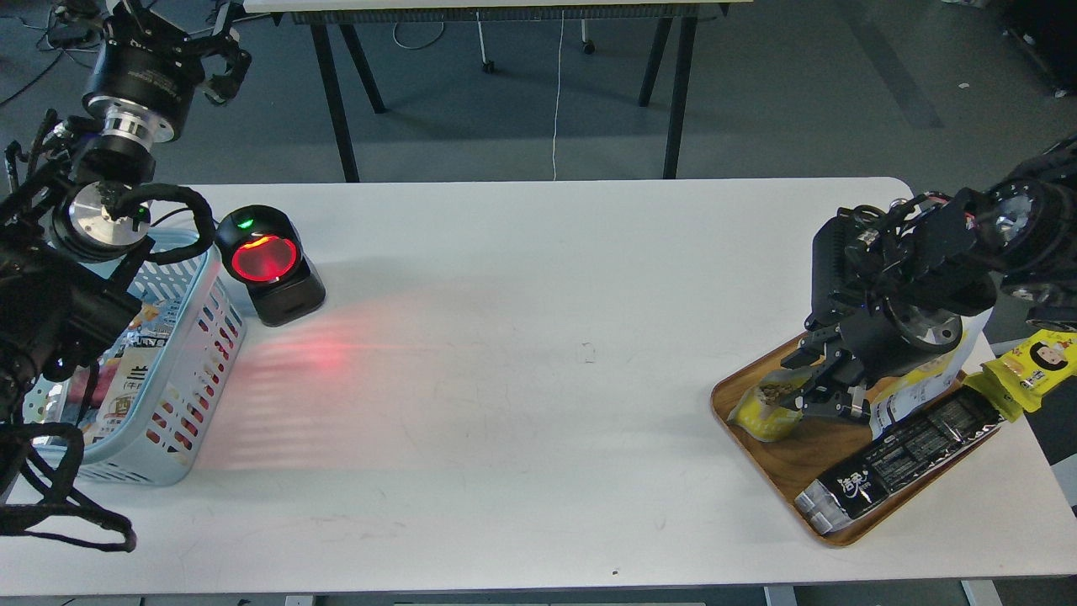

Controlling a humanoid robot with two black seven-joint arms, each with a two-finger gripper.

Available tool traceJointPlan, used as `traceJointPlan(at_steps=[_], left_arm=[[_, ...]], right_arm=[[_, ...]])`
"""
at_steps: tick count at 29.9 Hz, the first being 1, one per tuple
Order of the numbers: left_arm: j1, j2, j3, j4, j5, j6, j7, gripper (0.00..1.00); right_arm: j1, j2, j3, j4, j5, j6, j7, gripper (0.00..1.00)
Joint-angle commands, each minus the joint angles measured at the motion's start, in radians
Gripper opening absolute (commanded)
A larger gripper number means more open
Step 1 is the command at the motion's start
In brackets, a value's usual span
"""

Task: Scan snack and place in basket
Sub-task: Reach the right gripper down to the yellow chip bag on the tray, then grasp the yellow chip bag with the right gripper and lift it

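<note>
White rectangular table [538, 353] fills most of the head view, with a red glow cast on its top at about 9 o'clock from centre. Light blue slotted plastic basket with a thick rim [198, 337] sits at the table's 9 o'clock edge, printed packets lying inside, partly hidden by the left arm. Brown rectangular wooden tray [808, 463] lies at the 4 o'clock side, tilted diagonally to the table edge. Black countertop barcode scanner with a round red-lit window and a small green light [269, 265] stands just beside the basket, on its 1 o'clock side, window facing toward 5 o'clock. Long black bar packet with white print [904, 454] lies along the tray's 4 o'clock rim, one end overhanging it. White-silver pouch with dark print [917, 387] lies on the tray under the right arm. Yellow packet with a cartoon face [1039, 362] rests off the tray at its 2 o'clock side, near the table edge. Yellow stand-up snack pouch picturing round yellow-green beans [767, 411] lies at the tray's 10 o'clock end. Right gripper [820, 391] is down on the tray, fingers closed in on the pouch's 3 o'clock edge and touching it; a firm pinch appears likely. Left gripper [220, 63] is raised at 11 o'clock above the basket, well clear of the table; fingers dark, spread cannot be made out.
</note>
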Motion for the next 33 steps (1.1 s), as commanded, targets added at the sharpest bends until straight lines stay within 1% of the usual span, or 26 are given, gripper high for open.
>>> traceJointPlan(at_steps=[1, 7, 8, 9, 11, 12, 20, 25, 29, 31, 33], left_arm=[[-0.001, -0.001, 0.0, 0.002, 0.0, 0.0, 0.0, 0.99], [-0.001, -0.001, 0.0, 0.004, 0.0, 0.0, 0.0, 0.99], [-0.001, -0.001, 0.0, 0.004, 0.0, 0.0, 0.0, 0.99], [-0.001, -0.001, 0.0, 0.002, 0.0, 0.0, 0.0, 0.99], [-0.001, 0.001, 0.0, 0.002, 0.0, 0.0, 0.0, 0.99], [-0.001, 0.001, 0.0, 0.004, 0.0, 0.0, 0.0, 0.99], [-0.001, 0.001, 0.002, 0.01, 0.0, 0.0, 0.0, 0.99], [-0.001, 0.001, 0.0, 0.01, 0.0, 0.0, 0.0, 0.99], [-0.003, 0.001, 0.0, 0.01, 0.0, 0.0, 0.0, 0.99], [-0.003, -0.001, 0.002, 0.01, 0.0, 0.0, 0.0, 0.99], [-0.003, 0.001, 0.002, 0.01, 0.0, 0.0, 0.001, 0.99]], right_arm=[[-0.004, 0.002, 0.0, -0.015, -0.034, 0.001, 0.0, 0.27], [-0.047, 0.002, -0.002, -0.061, -0.063, 0.005, 0.0, 0.27], [-0.05, 0.002, -0.002, -0.069, -0.063, 0.003, 0.0, 0.25], [-0.051, 0.004, 0.0, -0.075, -0.063, 0.005, 0.0, 0.2], [-0.054, 0.005, 0.001, -0.078, -0.062, 0.003, 0.0, 0.03], [-0.056, 0.008, 0.004, -0.081, -0.059, -0.002, 0.0, 0.0], [-0.041, 0.007, 0.021, -0.075, -0.042, -0.008, 0.0, 0.0], [0.036, -0.001, 0.083, -0.069, -0.025, -0.003, 0.0, 0.0], [0.067, 0.017, 0.196, -0.083, 0.051, 0.006, 0.0, 0.0], [0.065, 0.052, 0.262, -0.097, 0.117, 0.008, 0.0, 0.0], [0.065, 0.13, 0.297, -0.135, 0.159, 0.006, 0.0, 0.0]])
